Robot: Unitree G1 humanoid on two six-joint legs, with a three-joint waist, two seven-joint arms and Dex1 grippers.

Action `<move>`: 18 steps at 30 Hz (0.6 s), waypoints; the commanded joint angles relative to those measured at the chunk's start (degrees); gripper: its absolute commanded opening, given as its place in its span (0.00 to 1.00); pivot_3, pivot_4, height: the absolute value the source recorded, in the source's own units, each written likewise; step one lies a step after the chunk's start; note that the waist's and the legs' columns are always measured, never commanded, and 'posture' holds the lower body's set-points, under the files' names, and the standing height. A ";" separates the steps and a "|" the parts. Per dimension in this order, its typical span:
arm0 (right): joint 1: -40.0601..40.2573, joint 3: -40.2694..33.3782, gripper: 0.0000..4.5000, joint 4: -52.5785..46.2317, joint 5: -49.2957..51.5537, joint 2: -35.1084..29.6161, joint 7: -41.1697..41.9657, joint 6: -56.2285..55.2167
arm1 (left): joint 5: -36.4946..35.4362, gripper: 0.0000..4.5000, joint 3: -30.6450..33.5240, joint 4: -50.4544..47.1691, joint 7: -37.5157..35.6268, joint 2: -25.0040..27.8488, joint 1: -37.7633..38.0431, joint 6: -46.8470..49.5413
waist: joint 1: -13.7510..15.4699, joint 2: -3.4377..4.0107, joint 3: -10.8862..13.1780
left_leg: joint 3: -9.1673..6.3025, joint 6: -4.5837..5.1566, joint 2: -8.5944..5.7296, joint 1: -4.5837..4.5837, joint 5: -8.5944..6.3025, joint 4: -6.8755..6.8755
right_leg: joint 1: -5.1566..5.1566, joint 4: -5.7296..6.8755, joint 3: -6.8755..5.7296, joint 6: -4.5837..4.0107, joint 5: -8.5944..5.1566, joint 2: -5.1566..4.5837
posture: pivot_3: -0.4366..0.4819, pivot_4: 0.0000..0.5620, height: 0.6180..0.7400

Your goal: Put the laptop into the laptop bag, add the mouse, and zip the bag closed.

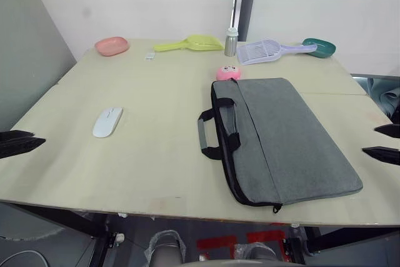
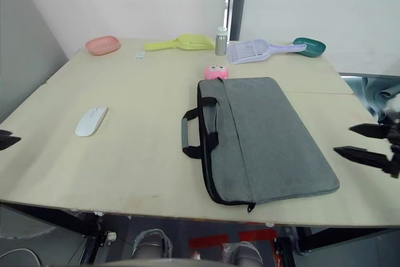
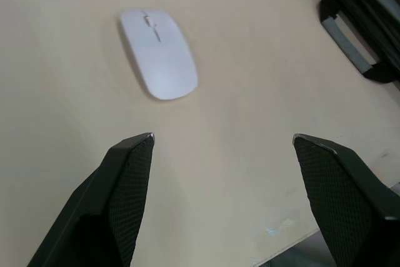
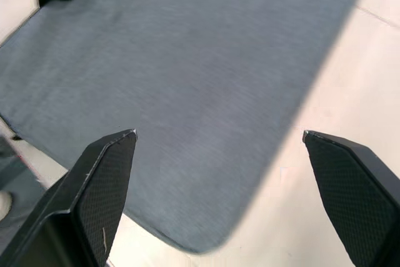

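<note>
laptop bag (image 1: 284,139) flat, seemingly unzipped — mouse (image 1: 107,121) well apart.

Bag (image 1: 294,136): matt grey woven cloth, black trim, handles (image 1: 215,132) with a smooth grey grip. Mouse (image 3: 159,53): smooth white plastic, slight sheen. Table (image 1: 156,154): pale, matt, wood-look top, faintly scuffed. My fingers (image 3: 128,179): black, fine cross-hatched texture on the pads.

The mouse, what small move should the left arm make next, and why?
Probably ease the left gripper forward over the mouse: its fingers are spread wide with the mouse lying free on the table just ahead, well left of the laptop bag, while the right gripper hovers open over the bag's near corner.
</note>
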 commanded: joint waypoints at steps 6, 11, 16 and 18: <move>-0.57 -8.03 0.99 1.37 -4.02 2.10 2.54 -1.71 | 2.31 0.83 1.47 6.42 -2.42 0.76 -4.17 -6.17 | -0.04 0.00 0.00 | 0.01 0.01 0.01 0.10 0.01 0.01 | 0.03 0.10 0.03 -0.05 -0.02 0.00 | 0.48 0.27 1.00; -3.72 -5.95 0.99 -2.47 -1.78 3.80 2.16 -2.24 | 2.11 0.83 -0.77 4.00 -1.27 -2.47 -9.20 -7.84 | -0.12 0.06 -0.02 | 0.04 0.02 0.01 0.18 0.01 0.06 | 0.04 0.25 0.08 -0.07 -0.02 0.00 | 0.48 0.27 1.00; -16.72 6.17 0.99 -14.06 6.65 6.25 -5.84 1.34 | 5.29 0.83 -6.99 0.80 5.39 -8.53 -15.26 -9.62 | -0.87 0.17 -0.10 | 0.14 0.05 0.04 0.38 0.04 0.24 | 0.03 0.67 0.26 -0.11 -0.02 0.02 | 0.48 0.27 1.00; -21.24 11.90 0.99 -17.01 7.77 7.20 -9.11 2.20 | 7.20 0.83 -9.09 1.43 9.70 -11.29 -17.85 -10.68 | -1.01 0.16 -0.11 | 0.19 0.05 0.12 0.49 0.04 0.35 | 0.05 0.85 0.34 -0.12 -0.02 0.05 | 0.48 0.27 1.00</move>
